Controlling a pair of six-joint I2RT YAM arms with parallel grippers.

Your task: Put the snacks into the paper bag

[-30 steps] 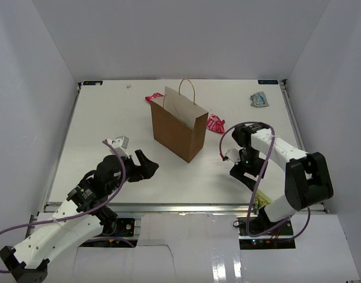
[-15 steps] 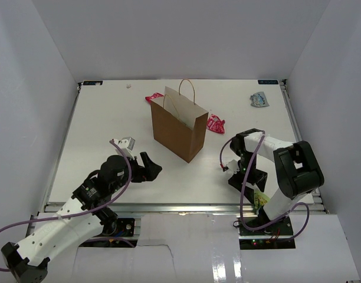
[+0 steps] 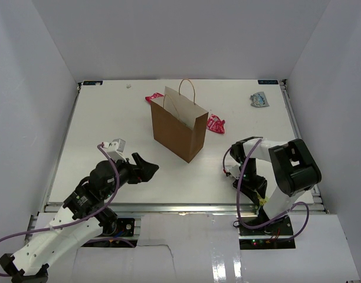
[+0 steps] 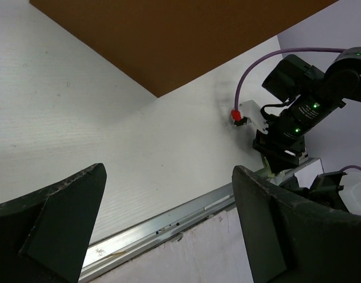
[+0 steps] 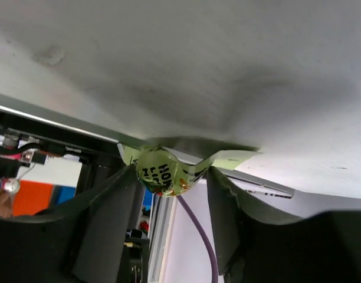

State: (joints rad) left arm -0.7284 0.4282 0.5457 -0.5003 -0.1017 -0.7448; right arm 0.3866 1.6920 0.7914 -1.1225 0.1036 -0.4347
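Left white-and-black arm (image 3: 68, 221) reaching forward and up from base, elbow bending. Left black 2-finger gripper (image 3: 144, 167) pointing right, fingers (image 4: 51, 230) standing wide apart. Right white-and-black arm (image 3: 289, 168) doubling back tightly over own base. Right black 2-finger gripper (image 5: 171, 183) pointing down and back, fingers (image 5: 110, 224) standing partly apart, grip unclear.

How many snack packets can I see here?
4: a pink-red packet behind the bag, a second pink-red packet right of it, a blue-silver packet far right, a yellow-green packet in the right tool. More may hide inside the bag.
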